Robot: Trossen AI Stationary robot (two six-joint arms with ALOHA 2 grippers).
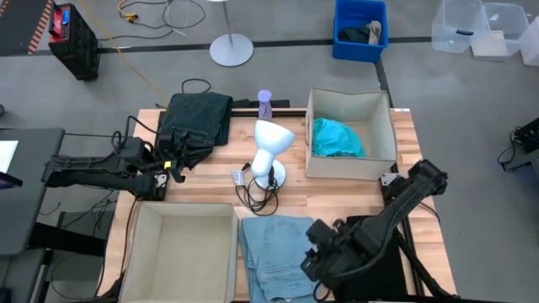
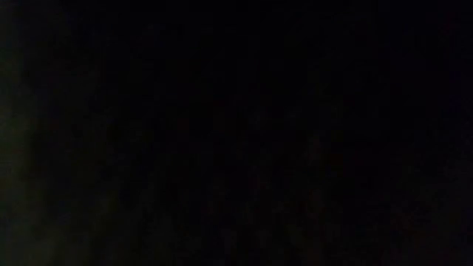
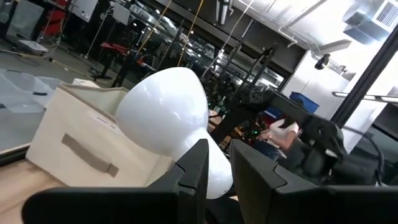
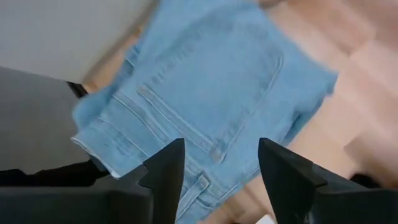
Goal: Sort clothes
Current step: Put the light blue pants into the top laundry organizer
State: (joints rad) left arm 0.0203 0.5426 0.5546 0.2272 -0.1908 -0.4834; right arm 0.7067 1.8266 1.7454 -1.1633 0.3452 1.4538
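Note:
Dark green trousers (image 1: 198, 122) lie folded at the table's far left. My left gripper (image 1: 175, 168) is level beside their near edge, pointing toward the white lamp (image 3: 168, 118); its fingers (image 3: 219, 177) stand a narrow gap apart with nothing between them. Light blue jeans (image 1: 274, 248) lie folded at the table's near edge. My right gripper (image 1: 313, 252) is open over their right part, and the wrist view (image 4: 221, 171) shows the denim (image 4: 211, 81) below it. A teal shirt (image 1: 337, 139) lies in the far right box. I cannot make out the black garment. The low view is dark.
A beige box (image 1: 392, 143) stands at the far right and another beige box (image 1: 135, 244) at the near left. The white lamp (image 1: 271, 147) with its cable stands mid-table. A purple bottle (image 1: 264, 103) is at the far edge.

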